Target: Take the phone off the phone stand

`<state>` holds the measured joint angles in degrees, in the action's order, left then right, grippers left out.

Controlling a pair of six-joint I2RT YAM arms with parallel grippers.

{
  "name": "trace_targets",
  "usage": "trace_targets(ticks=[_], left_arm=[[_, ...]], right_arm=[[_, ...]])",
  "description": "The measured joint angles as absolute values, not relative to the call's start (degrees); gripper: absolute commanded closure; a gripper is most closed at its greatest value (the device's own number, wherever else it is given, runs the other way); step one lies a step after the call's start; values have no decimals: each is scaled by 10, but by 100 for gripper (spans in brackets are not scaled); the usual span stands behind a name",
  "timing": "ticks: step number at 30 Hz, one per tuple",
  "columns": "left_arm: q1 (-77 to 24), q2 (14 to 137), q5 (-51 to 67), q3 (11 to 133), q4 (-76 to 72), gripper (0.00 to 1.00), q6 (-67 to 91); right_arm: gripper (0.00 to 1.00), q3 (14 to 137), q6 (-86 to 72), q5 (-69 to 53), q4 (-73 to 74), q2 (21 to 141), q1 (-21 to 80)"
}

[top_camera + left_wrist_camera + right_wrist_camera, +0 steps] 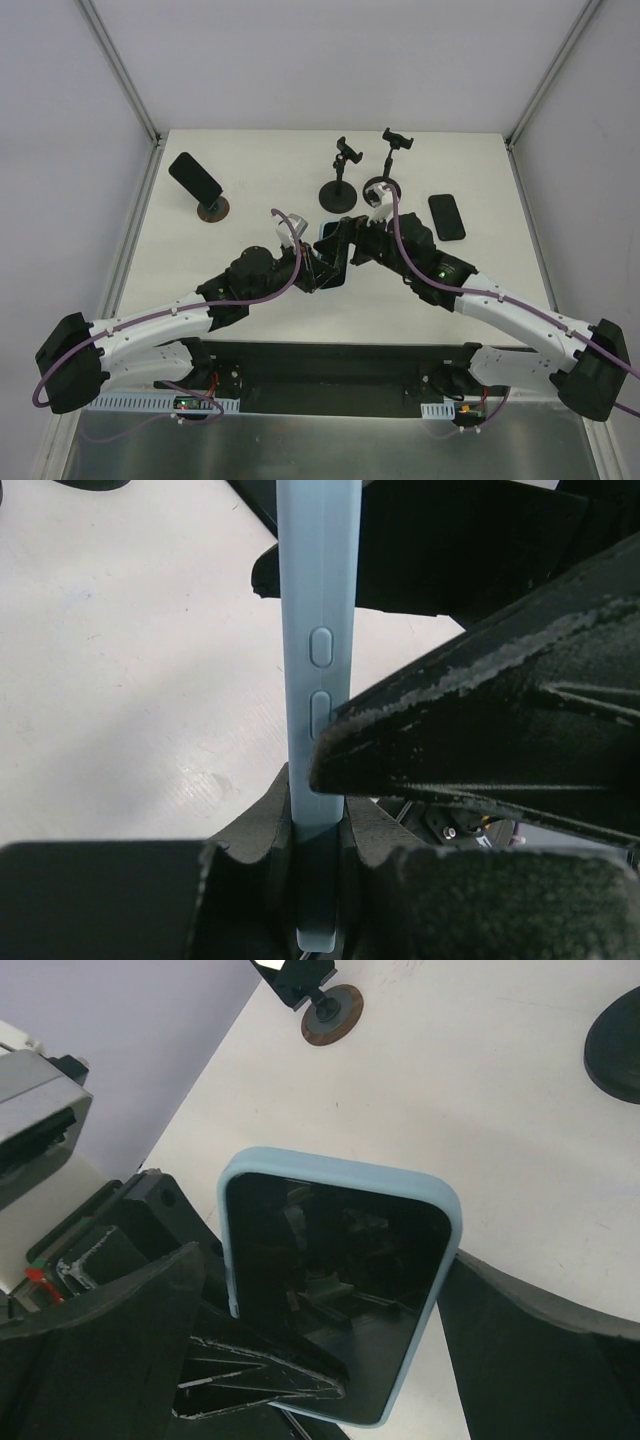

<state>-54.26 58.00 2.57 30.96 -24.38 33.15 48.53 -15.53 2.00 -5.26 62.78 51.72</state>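
Note:
A phone in a light blue case (pixel 328 231) hangs above the table's middle, held by my left gripper. In the left wrist view I see it edge-on (pixel 318 600), with its lower end clamped between my left gripper's (pixel 318 825) pads. In the right wrist view its dark screen (pixel 340 1280) faces the camera. My right gripper (pixel 345 1340) spans its width, with fingers (pixel 540 1340) open beside both long edges. Two empty phone stands (pixel 342 178) (pixel 392 160) stand just behind. In the top view the left gripper (pixel 320 262) and the right gripper (pixel 347 240) meet.
Another phone stand (pixel 212 208) at the back left holds a dark phone (pixel 194 176). A black phone (pixel 447 216) lies flat at the right. White walls and frame posts border the table.

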Motion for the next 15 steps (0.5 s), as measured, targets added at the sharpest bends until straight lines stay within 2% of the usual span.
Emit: trace_targets(ticks=[8, 14, 15], left_arm=[[-543, 580, 25, 310, -246, 100, 335], [-543, 579, 24, 310, -236, 100, 335], [-543, 579, 24, 310, -233, 100, 335]], right_arm=[[1, 519, -154, 60, -20, 651, 538], [12, 554, -144, 91, 35, 672, 550], [17, 561, -142, 97, 46, 677, 551]])
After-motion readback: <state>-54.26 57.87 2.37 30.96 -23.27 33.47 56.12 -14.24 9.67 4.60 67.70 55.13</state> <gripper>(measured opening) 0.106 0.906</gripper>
